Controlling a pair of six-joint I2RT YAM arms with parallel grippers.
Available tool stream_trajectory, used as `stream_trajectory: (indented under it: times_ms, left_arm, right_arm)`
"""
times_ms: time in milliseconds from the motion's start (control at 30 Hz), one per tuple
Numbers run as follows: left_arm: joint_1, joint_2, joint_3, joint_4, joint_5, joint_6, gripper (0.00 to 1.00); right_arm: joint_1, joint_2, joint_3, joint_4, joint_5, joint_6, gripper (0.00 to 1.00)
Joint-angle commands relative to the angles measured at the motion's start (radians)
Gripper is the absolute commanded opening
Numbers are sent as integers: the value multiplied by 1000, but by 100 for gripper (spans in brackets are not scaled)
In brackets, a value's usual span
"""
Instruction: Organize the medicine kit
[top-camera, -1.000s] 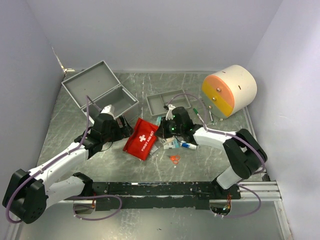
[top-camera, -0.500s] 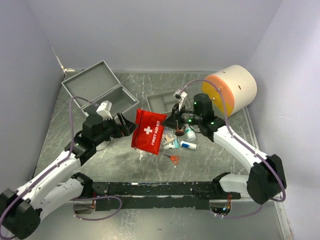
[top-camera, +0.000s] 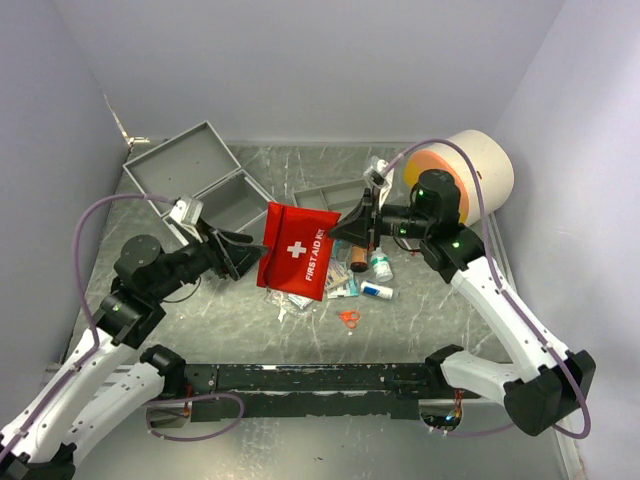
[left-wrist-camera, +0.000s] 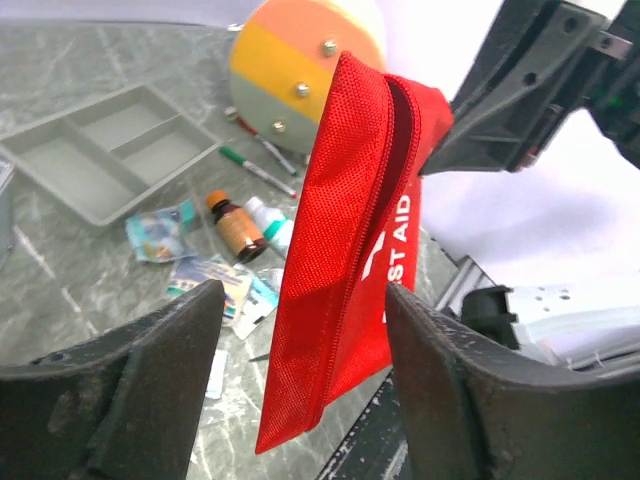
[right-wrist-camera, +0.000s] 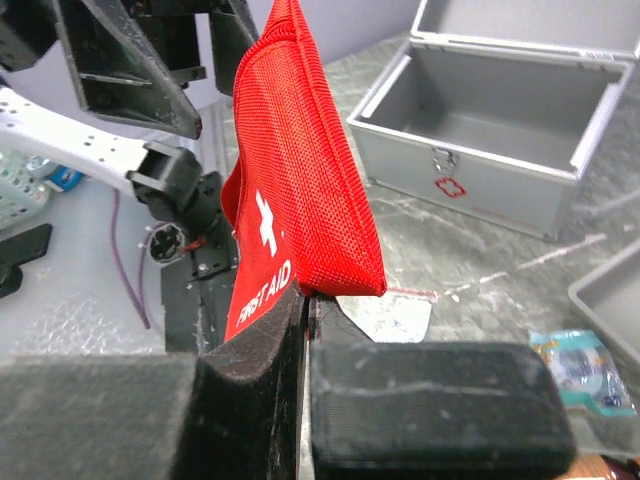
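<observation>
A red first aid pouch (top-camera: 297, 250) hangs upright in the air above the table. My right gripper (top-camera: 345, 228) is shut on its upper right corner; in the right wrist view the gripper (right-wrist-camera: 305, 300) pinches the pouch (right-wrist-camera: 300, 180) by that corner. My left gripper (top-camera: 245, 255) is open at the pouch's left edge. In the left wrist view the pouch (left-wrist-camera: 350, 230) hangs between the spread fingers of the gripper (left-wrist-camera: 305, 295), zipper edge towards me. A brown bottle (top-camera: 358, 258), a white bottle (top-camera: 381, 268), a tube (top-camera: 377, 291), orange scissors (top-camera: 349, 318) and packets (top-camera: 340, 285) lie below.
An open grey first aid case (top-camera: 200, 185) stands at the back left. A grey divided tray (top-camera: 325, 198) lies behind the pouch. A cream, orange and yellow cylinder (top-camera: 460, 180) sits at the back right, with pens (left-wrist-camera: 255, 165) beside it.
Both arms have risen. The right gripper has lifted the pouch off the table so it hangs upright. The left gripper has drawn back and up, staying at its left edge.
</observation>
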Motion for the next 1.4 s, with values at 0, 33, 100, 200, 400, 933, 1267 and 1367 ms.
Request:
stream_trajectory:
  times_ms: [0,33,100,200,400,933,1267,1367]
  left_arm:
    - [3,-33,38,-9,151,33,71]
    - [3,-39,36,2,166,27,67]
    - [3,-47,43,6,185,33,62]
    - [4,-43,100,-91,115,106,63]
    - [3,0,151,-71,293,139,65]
    - [4,65,105,134,512,77,26]
    - [3,72,125,-68,220,144,7]
    - [4,97,128,-161,33,146,7]
  right_arm:
    - [-5,-46,52,3,-116,16,0]
    - [-5,-48,63,14,-134,26,0]
    - [-5,-48,84,25,-166,33,0]
    - [-5,-53,108,21,-171,20,0]
    - [-5,-56,96,61,-192,40,0]
    - [-4,-69,74,86,-225,44,0]
    - [-4,-12,36,48,172,99,59]
    - [-4,38,29,19,434,192,67]
